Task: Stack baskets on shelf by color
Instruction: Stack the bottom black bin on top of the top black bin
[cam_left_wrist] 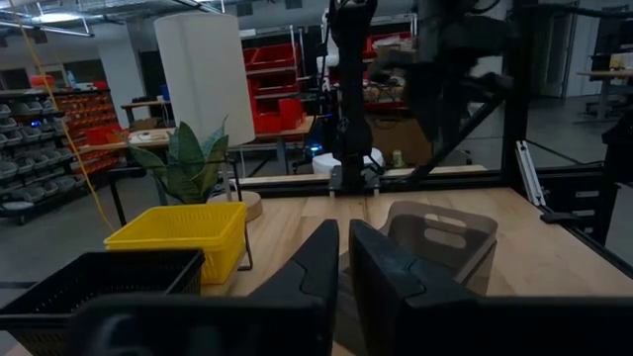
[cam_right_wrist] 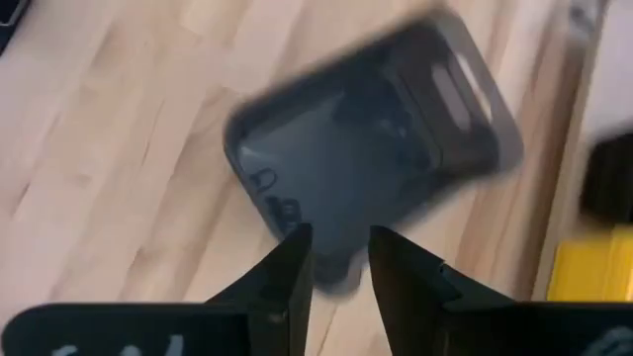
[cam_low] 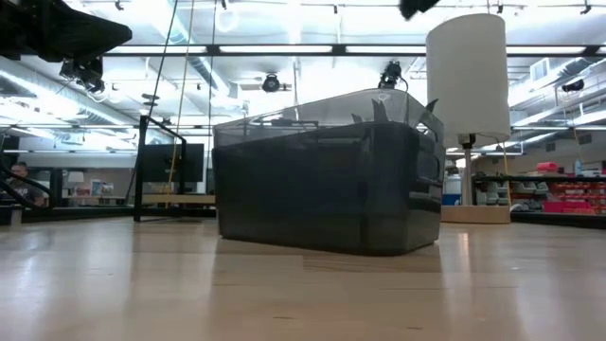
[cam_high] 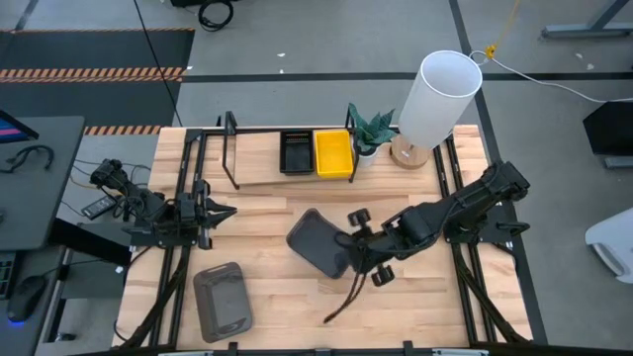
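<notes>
My right gripper (cam_high: 348,253) is part open and empty above a smoky-grey basket (cam_high: 316,242) at the table's middle; the basket rests flat. It also shows in the left wrist view as the grey basket (cam_left_wrist: 440,242) and in the right wrist view as the grey basket (cam_right_wrist: 366,148). A second grey basket (cam_high: 223,300) rests flat on its bottom near the table's near edge; the middle one fills the low view (cam_low: 322,175). On the shelf (cam_high: 259,180) at the far side, a black basket (cam_high: 296,151) and a yellow basket (cam_high: 333,153) sit side by side. My left gripper (cam_high: 216,211) waits shut at the left, touching nothing. My right gripper holds nothing; its two fingers are apart, well above the grey basket. The fingers come slanting down from the table's right side. The basket stands flat on the table.
A green plant (cam_high: 371,129) and a tall white lamp (cam_high: 440,94) stand at the shelf's right end. A black cable (cam_high: 346,297) trails on the wood below the right gripper. Bare wood lies between the two grey baskets and the shelf.
</notes>
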`<move>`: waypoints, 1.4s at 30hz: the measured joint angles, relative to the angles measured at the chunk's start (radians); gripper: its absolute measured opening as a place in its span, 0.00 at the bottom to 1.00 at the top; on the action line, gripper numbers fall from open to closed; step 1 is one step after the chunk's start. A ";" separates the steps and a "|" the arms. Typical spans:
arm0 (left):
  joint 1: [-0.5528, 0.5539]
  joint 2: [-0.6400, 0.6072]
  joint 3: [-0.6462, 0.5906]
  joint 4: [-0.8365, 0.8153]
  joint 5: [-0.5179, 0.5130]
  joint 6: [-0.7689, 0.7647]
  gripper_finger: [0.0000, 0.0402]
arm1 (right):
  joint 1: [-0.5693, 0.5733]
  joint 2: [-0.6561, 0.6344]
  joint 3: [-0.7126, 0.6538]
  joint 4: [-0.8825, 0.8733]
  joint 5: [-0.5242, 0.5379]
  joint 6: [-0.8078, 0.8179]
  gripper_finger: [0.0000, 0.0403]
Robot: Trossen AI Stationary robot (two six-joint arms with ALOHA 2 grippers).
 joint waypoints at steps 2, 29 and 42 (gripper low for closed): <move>0.000 0.000 0.000 0.000 0.000 0.000 0.08 | 0.000 -0.026 -0.010 -0.037 0.001 0.067 0.25; 0.000 0.000 0.000 0.000 0.000 0.000 0.08 | 0.067 -0.790 -0.688 0.642 0.082 -0.038 0.22; 0.000 0.000 0.000 0.000 0.000 0.000 0.07 | 0.068 -1.013 -0.831 0.650 0.076 0.079 0.22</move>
